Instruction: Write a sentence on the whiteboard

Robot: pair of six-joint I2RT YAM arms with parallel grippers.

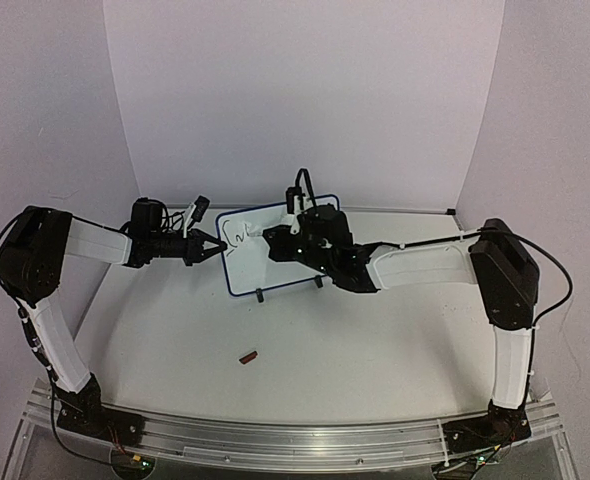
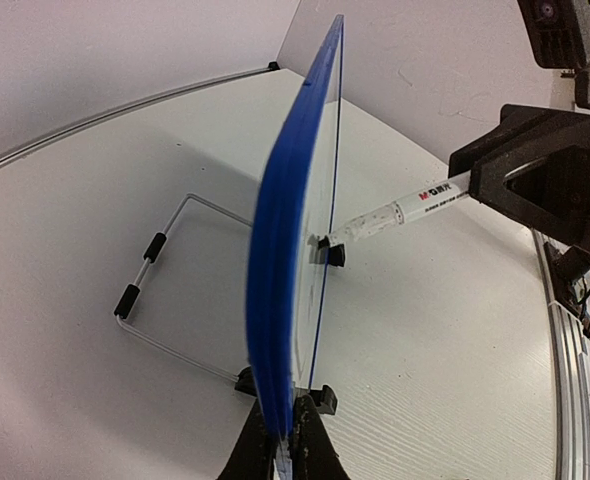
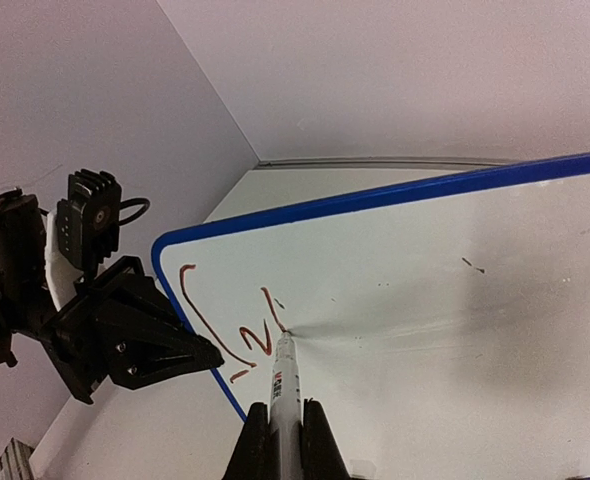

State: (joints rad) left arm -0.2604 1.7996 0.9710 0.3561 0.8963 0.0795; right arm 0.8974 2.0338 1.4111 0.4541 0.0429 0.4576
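The whiteboard (image 1: 250,272), white with a blue frame and black feet, stands upright at the table's middle back. My left gripper (image 1: 218,247) is shut on its left edge; in the left wrist view the board (image 2: 280,250) is edge-on between the jaws of that gripper (image 2: 287,440). My right gripper (image 3: 283,430) is shut on a white marker (image 3: 284,375) whose tip touches the board face (image 3: 455,300). Of the sentence, only a few reddish-brown strokes (image 3: 225,325) show, near the board's top left corner. The marker also shows in the left wrist view (image 2: 395,213).
A small reddish-brown cap (image 1: 247,355) lies on the table in front of the board. A wire stand (image 2: 165,290) props the board from behind. White walls enclose the table on three sides. The left gripper (image 3: 210,355) shows beside the board's edge in the right wrist view.
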